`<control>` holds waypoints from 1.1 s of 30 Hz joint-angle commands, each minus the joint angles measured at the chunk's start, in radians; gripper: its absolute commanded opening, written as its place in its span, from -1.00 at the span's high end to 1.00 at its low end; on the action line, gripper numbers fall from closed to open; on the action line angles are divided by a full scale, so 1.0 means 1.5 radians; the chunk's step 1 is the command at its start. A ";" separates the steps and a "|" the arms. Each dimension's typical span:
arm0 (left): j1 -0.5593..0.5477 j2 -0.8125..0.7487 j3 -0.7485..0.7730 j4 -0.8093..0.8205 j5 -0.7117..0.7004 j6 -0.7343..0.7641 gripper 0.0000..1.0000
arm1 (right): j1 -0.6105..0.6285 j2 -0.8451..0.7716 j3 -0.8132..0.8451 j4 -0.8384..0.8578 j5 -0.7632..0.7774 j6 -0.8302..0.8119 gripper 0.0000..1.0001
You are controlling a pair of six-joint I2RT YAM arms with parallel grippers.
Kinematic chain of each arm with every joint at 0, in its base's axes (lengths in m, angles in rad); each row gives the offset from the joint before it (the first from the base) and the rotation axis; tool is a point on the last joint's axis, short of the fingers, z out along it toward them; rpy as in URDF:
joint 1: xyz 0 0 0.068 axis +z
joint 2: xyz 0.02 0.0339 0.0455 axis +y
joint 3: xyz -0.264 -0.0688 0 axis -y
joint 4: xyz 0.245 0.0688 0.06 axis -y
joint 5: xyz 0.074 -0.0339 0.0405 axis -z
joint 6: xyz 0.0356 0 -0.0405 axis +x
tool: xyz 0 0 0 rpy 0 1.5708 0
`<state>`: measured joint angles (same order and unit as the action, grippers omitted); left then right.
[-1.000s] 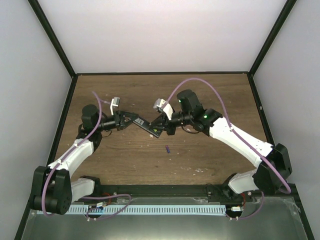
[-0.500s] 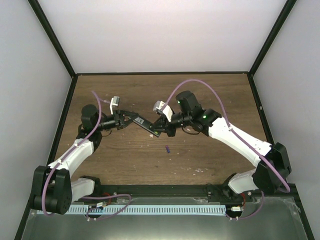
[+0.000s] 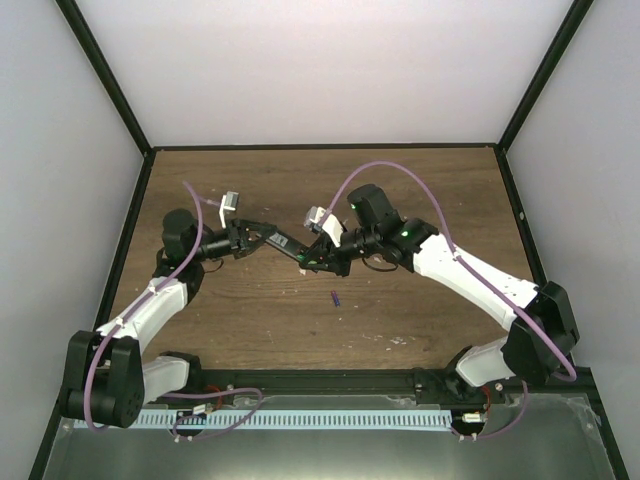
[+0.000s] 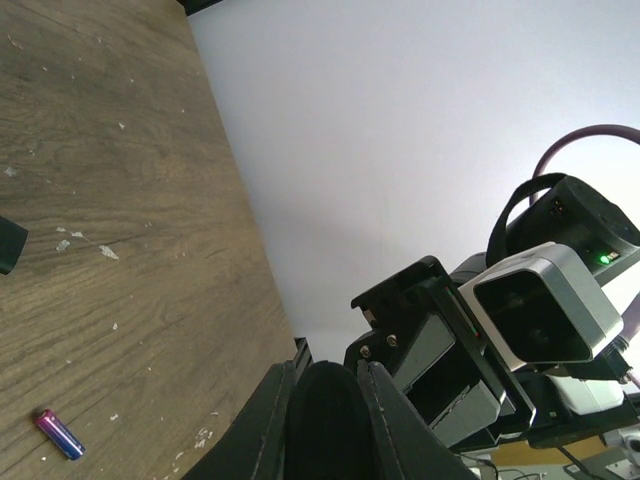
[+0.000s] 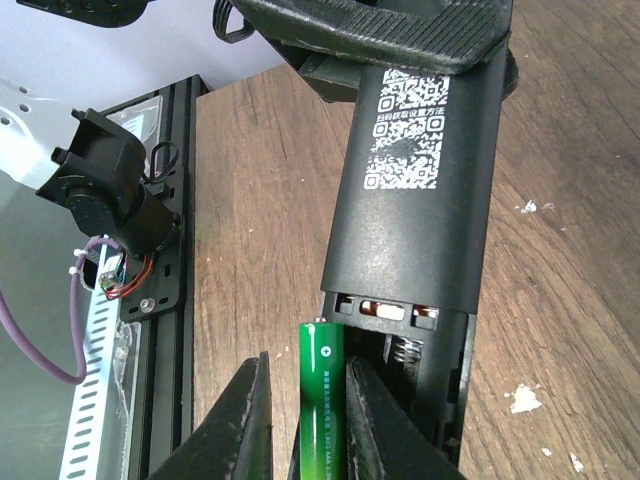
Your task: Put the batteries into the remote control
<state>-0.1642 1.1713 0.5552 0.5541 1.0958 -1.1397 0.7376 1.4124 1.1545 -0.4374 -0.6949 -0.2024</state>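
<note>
My right gripper [image 5: 308, 378] opening around green battery [image 5: 324, 400], tip at open bay of remote [image 5: 415, 200]. Left gripper [image 4: 325, 405] probably clamped on remote's far end; view poor. Purple battery [image 3: 335, 297] loose on table [image 3: 420, 190]. Batteries light, rigid, slick: pinch mid-barrel.

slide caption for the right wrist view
Right tool opens around green battery at the open bay of the remote control gripped by left tool

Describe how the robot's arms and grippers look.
The left arm and right arm have white shells, black joints and a purple cable each. The left gripper and right gripper are black and two-fingered, beside pale camera boxes. A green light shows on the right arm.
</note>
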 commanded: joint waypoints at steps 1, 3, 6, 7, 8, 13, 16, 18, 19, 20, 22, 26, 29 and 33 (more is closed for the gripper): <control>-0.003 -0.003 0.001 0.040 0.007 -0.008 1.00 | 0.004 -0.011 0.011 -0.013 0.022 -0.008 0.71; -0.004 -0.003 0.000 0.040 0.007 -0.010 1.00 | 0.004 -0.014 0.009 -0.012 0.030 -0.008 0.71; -0.003 -0.004 0.000 0.042 0.006 -0.010 1.00 | 0.004 -0.018 0.006 -0.008 0.043 -0.007 0.75; -0.003 -0.004 -0.001 0.042 0.006 -0.011 1.00 | 0.004 -0.018 0.006 -0.007 0.047 -0.007 0.76; -0.003 -0.003 0.000 0.041 0.006 -0.011 1.00 | 0.004 -0.018 0.006 -0.004 0.052 -0.006 0.76; -0.003 -0.006 -0.002 0.042 0.008 -0.012 1.00 | 0.004 -0.022 0.007 0.010 0.071 0.004 0.65; -0.003 -0.006 -0.002 0.043 0.009 -0.015 1.00 | 0.004 -0.029 0.007 0.022 0.073 0.008 0.58; -0.003 -0.006 -0.001 0.045 0.009 -0.018 1.00 | 0.004 -0.033 0.007 0.028 0.071 0.010 0.54; -0.003 -0.007 -0.002 0.047 0.010 -0.019 1.00 | 0.004 -0.034 0.007 0.031 0.071 0.011 0.52; -0.003 -0.007 -0.001 0.049 0.010 -0.020 1.00 | 0.004 -0.034 0.007 0.035 0.071 0.013 0.51; -0.003 -0.007 0.000 0.051 0.011 -0.023 1.00 | 0.004 -0.034 0.007 0.042 0.074 0.015 0.49; -0.003 -0.006 0.000 0.055 0.014 -0.027 1.00 | 0.004 -0.032 0.012 0.047 0.078 0.016 0.47; -0.003 -0.006 -0.001 0.059 0.015 -0.030 1.00 | 0.004 -0.033 0.020 0.047 0.082 0.016 0.44; -0.003 -0.006 -0.003 0.075 0.017 -0.043 1.00 | 0.004 -0.051 0.026 0.057 0.096 0.024 0.33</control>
<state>-0.1642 1.1713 0.5545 0.5961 1.0740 -1.1751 0.7433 1.3773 1.1549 -0.3851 -0.6071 -0.1791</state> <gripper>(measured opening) 0.158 0.296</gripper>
